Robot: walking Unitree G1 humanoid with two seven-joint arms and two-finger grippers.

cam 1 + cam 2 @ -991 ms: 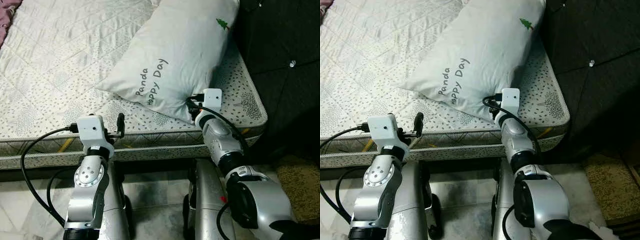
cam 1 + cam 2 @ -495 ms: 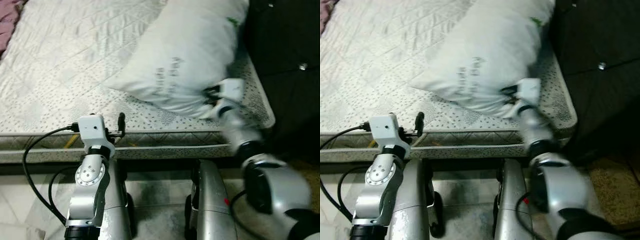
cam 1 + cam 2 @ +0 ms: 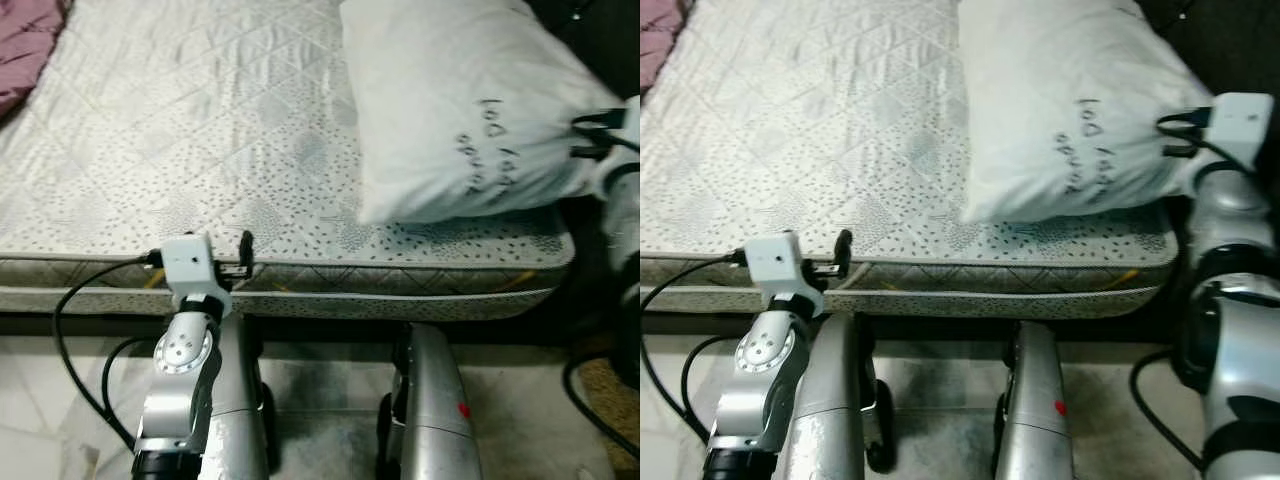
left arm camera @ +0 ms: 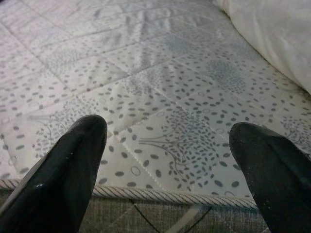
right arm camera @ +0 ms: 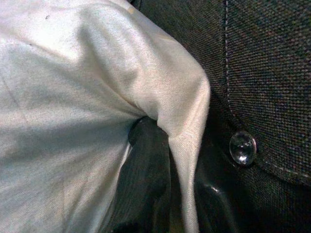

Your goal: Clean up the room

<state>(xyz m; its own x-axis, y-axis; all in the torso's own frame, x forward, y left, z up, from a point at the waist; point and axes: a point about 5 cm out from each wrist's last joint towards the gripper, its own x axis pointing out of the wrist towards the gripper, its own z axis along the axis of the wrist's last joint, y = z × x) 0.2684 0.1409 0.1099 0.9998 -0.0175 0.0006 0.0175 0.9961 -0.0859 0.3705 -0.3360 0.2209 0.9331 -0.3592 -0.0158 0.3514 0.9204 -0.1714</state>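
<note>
A white pillow (image 3: 460,110) with dark lettering lies at the right end of the bed's quilted mattress (image 3: 180,130), against the dark headboard. My right gripper (image 5: 180,160) is shut on the pillow's corner beside the headboard, and the fabric is pinched between its black fingers (image 5: 146,170). The right wrist (image 3: 1240,125) sits at the pillow's right edge. My left gripper (image 4: 170,141) is open at the mattress's front edge (image 3: 245,258), holding nothing, apart from the pillow.
The dark padded headboard (image 5: 272,63) with a shiny button (image 5: 242,147) stands right of the bed. A purple cloth (image 3: 25,50) lies at the bed's far left corner. Pale tiled floor (image 3: 40,400) runs below the bed, with a brown rug (image 3: 605,395) at right.
My right arm has swung right with the pillow's corner, and the pillow has turned and shifted toward the headboard. The camera view has shifted too. The left gripper has stayed at the mattress edge.
</note>
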